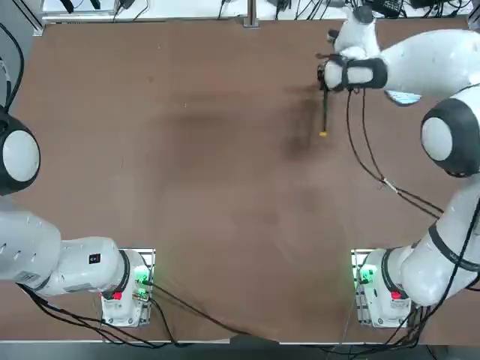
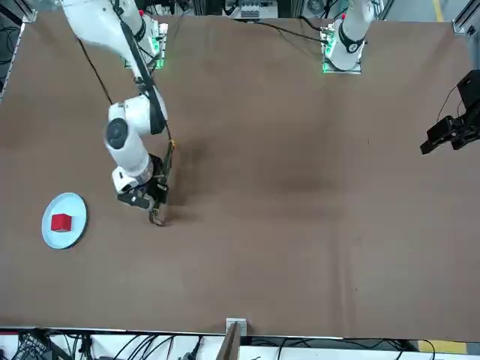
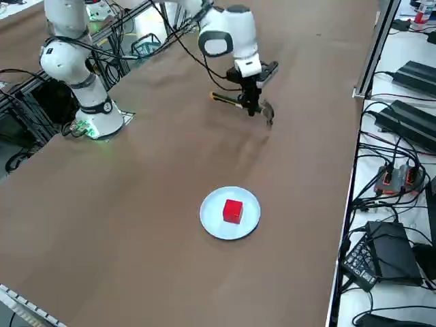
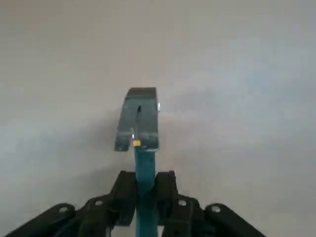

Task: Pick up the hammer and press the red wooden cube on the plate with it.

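**Hammer held above the bench, well apart from the red cube on its plate**

Have the hammer (image 3: 228, 100) in the right gripper (image 4: 146, 197), with the fingers closed on both sides of its handle. Held clear of the bench (image 2: 300, 187), with the metal head towards the far edge and the yellow-orange butt towards the near edge, where the arm bases stand.

To the robot's right of the hammer, see the plate (image 3: 212, 216) lying on the bench, towards the right edge. On it, near the middle, find the red wooden cube (image 3: 232, 211), touched by neither the hammer nor the gripper.

From overhead, lose most of the plate and all of the cube behind the right arm (image 1: 427, 64), reaching out above that side of the bench. Along the arm, note loose dark cables (image 1: 367, 165), hanging in a curve.

At the near edge, notice more black cables (image 1: 202, 311) trailing across the surface. Past the far edge, see black boxes (image 3: 392, 252) amid tangled wires (image 3: 398, 146) on a white surface, with a metal post (image 2: 231, 341) at the rim, all well apart from the plate.
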Robot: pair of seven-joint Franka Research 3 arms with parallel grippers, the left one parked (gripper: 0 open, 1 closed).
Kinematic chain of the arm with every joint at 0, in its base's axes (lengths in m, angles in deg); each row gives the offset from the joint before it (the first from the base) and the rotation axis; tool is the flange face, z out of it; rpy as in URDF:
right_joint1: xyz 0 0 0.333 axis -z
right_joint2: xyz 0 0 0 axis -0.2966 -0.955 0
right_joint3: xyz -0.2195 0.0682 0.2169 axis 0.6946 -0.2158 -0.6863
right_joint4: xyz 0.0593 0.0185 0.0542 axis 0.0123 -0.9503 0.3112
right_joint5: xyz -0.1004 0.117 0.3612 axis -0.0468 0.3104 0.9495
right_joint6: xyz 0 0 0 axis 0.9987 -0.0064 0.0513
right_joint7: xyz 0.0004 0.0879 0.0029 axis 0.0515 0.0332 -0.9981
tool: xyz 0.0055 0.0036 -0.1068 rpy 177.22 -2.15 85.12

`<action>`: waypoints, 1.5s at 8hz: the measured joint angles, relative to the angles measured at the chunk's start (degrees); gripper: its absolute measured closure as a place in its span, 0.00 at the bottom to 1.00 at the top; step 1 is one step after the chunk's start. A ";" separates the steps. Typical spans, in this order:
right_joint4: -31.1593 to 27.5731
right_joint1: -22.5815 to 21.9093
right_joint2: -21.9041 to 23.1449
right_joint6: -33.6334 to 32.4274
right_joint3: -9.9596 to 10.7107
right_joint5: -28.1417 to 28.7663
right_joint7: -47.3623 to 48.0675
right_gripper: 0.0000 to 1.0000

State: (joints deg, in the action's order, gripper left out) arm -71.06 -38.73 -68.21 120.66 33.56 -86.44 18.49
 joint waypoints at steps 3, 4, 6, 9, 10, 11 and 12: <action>10.75 12.43 5.40 -16.78 3.07 -0.07 -19.53 0.79; 12.95 17.24 5.18 -18.19 3.21 -0.07 -25.06 0.79; 14.62 24.78 2.53 -18.31 3.24 -0.01 -33.67 0.79; 15.15 28.70 -4.78 -15.00 2.98 1.18 -37.47 0.79; 15.22 29.05 -7.17 -13.56 2.88 1.43 -37.47 0.79; 15.31 29.68 -9.25 -12.14 2.84 1.54 -37.47 0.79; 15.50 30.24 -10.72 -10.91 2.81 1.62 -37.47 0.79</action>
State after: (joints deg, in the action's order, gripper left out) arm -55.55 -8.49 -78.94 109.75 36.38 -84.82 -18.98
